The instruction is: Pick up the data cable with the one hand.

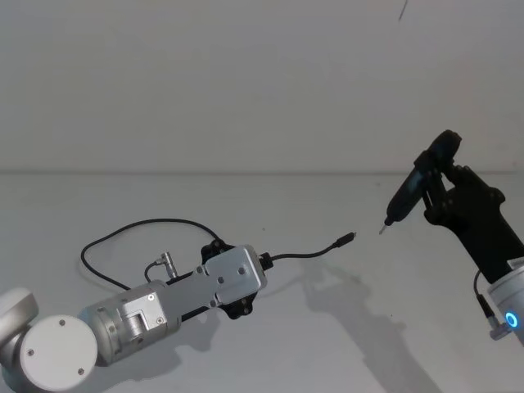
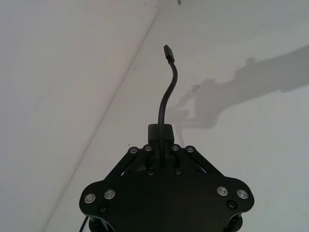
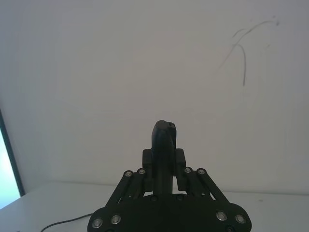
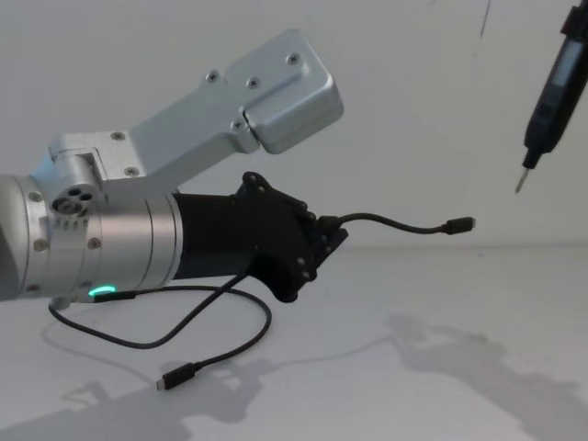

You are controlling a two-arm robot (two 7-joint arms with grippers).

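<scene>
**Jaws of the chunky black plastic left gripper (image 2: 160, 133) clamped on the thin black flexible data cable (image 2: 166, 92)**

The jaws are together on the cable, gripping it a short way back from the small black plug (image 2: 167, 52) at one end. That stub runs straight out ahead of the jaws, bends slightly and touches nothing. I judge the grip was placed there so that the stiff end is controlled rather than the slack middle.

Behind the jaws, the cable drops away under the silver arm. From the chest camera it hangs in a loose loop (image 4: 220, 344), and its far plug (image 4: 175, 377) appears to lie on the white table (image 1: 327, 344). I therefore rate the pick as secured at the jaws but only partly lifted. A higher raise would be needed to clear the trailing length.

The right gripper (image 1: 431, 187) is held high and well apart from the left jaws. Its own jaws are closed around a slim black pen-shaped tool with a metal tip (image 1: 405, 196). The tip points down towards the free plug but is clear of it. I read that arm as lining up its tool with that plug.

Risk noted: the thin cable may slide through the jaws if the loop snags.
</scene>
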